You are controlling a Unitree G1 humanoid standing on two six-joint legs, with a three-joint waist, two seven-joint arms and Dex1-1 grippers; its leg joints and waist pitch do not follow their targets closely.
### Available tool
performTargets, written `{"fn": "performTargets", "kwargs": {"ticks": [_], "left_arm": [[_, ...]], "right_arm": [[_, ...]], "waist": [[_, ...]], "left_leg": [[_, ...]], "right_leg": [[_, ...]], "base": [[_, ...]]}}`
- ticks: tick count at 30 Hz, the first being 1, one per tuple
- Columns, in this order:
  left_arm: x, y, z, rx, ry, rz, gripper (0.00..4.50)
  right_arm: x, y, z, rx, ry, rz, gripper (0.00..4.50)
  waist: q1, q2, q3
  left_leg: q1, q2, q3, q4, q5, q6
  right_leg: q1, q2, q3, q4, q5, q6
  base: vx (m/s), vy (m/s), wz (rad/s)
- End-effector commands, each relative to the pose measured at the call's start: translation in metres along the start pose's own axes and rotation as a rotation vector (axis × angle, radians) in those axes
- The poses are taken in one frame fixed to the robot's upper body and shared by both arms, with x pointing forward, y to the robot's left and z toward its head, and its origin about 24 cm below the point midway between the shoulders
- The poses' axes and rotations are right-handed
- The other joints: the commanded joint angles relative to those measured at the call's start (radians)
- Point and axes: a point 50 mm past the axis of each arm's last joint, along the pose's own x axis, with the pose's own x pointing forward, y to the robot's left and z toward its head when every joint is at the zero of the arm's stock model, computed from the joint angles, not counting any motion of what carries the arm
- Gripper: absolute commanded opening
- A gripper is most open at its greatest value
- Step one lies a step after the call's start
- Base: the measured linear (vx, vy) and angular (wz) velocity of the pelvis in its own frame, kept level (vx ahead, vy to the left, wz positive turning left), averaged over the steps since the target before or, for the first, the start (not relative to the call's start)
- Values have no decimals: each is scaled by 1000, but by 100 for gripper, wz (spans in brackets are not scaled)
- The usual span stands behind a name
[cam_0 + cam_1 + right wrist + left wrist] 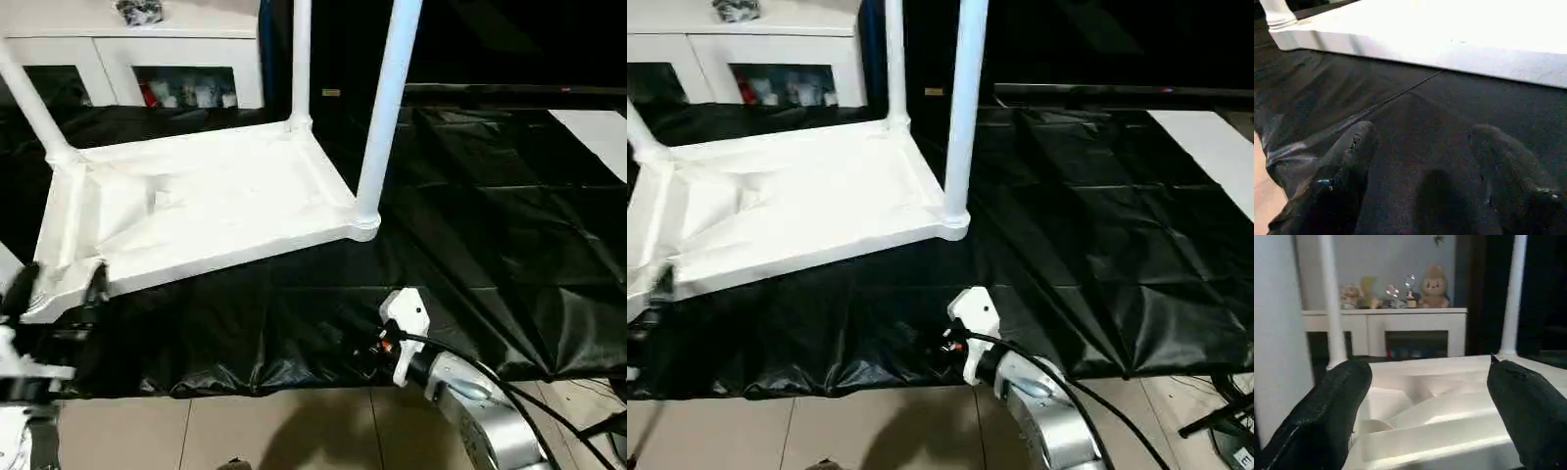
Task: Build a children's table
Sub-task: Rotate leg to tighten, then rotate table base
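The children's table (196, 211) lies upside down on a black sheet, ribbed underside up. Three white legs stand upright in its corner sockets: one at the near right (390, 108), one at the back (301, 59) and one at the far left (27, 103). My left gripper (1428, 368) is open at the table's near-left corner (57, 292), its black fingers (1327, 416) spread on either side of the rim with nothing held. My right gripper (1420, 132) hangs open and empty just above the sheet, in front of the table's near edge (1449, 54). Its white wrist piece (404, 318) shows in the head view.
The black sheet (490, 215) covers a raised work table, with bare floor tiles lower down in front. A white glass-door cabinet (127, 49) with toys (1432, 286) on top stands behind the table. A white panel (598, 132) lies far right. Cables run along my right forearm (470, 401).
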Motion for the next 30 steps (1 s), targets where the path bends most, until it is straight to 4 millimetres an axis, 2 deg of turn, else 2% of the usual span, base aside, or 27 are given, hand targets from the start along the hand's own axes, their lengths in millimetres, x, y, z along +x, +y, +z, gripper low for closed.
{"fn": "performTargets", "kwargs": {"ticks": [1,2,3,4,7,14,20,22,23,26,30], "left_arm": [[-4,-2,-2,37,-6,47,443],[-5,-3,-2,36,-7,59,443],[-6,-4,-3,30,-11,97,443],[-6,-4,-4,27,-14,111,443],[-7,-5,-5,31,-17,136,443],[-3,-2,-9,20,-20,231,443],[-1,7,-10,30,-17,319,443],[0,15,-11,11,-9,385,443],[0,17,-11,7,-8,395,443],[8,21,-12,12,-2,369,443],[20,30,-13,3,12,367,443]], "right_arm": [[2,1,1,-6,-10,33,340],[3,2,2,-5,-13,48,340],[5,6,5,-8,-20,105,340],[6,8,6,-9,-22,127,340],[10,10,9,-29,-23,168,340],[17,7,13,-50,-29,166,340],[17,6,14,-59,-32,167,340],[17,5,14,-61,-32,161,340],[17,4,14,-61,-32,160,340],[18,5,14,-63,-32,162,340],[20,5,15,-67,-33,169,340]], "waist": [[0,22,-35],[1,19,-36],[3,32,-38],[0,24,-35],[3,26,-37],[4,35,-42],[4,36,-43],[3,30,-43],[5,33,-44],[5,30,-44],[6,32,-46]], "left_leg": [[9,28,-16,-89,-482,-27],[9,27,-16,-88,-478,-25],[9,27,-18,-88,-478,-26],[8,27,-16,-87,-482,-22],[6,26,-18,-86,-468,-18],[9,26,-17,-82,-455,-24],[7,25,-17,-81,-447,-18],[6,24,-15,-80,-440,-16],[7,24,-16,-80,-438,-16],[8,24,-16,-80,-435,-14],[10,23,-17,-80,-428,-18]], "right_leg": [[26,-53,45,-94,-354,-90],[27,-54,45,-94,-359,-88],[28,-55,45,-91,-355,-90],[28,-54,44,-94,-357,-90],[30,-56,44,-94,-368,-87],[30,-52,44,-87,-292,-112],[34,-52,42,-84,-278,-116],[34,-52,42,-85,-287,-114],[34,-52,42,-83,-288,-114],[32,-51,42,-84,-297,-109],[31,-52,42,-81,-278,-114]], "base": [[0,0,0],[0,0,0],[0,0,0],[0,0,0],[0,0,0],[0,0,0],[0,0,0],[0,0,0],[0,0,0],[0,0,0],[0,0,0]]}}
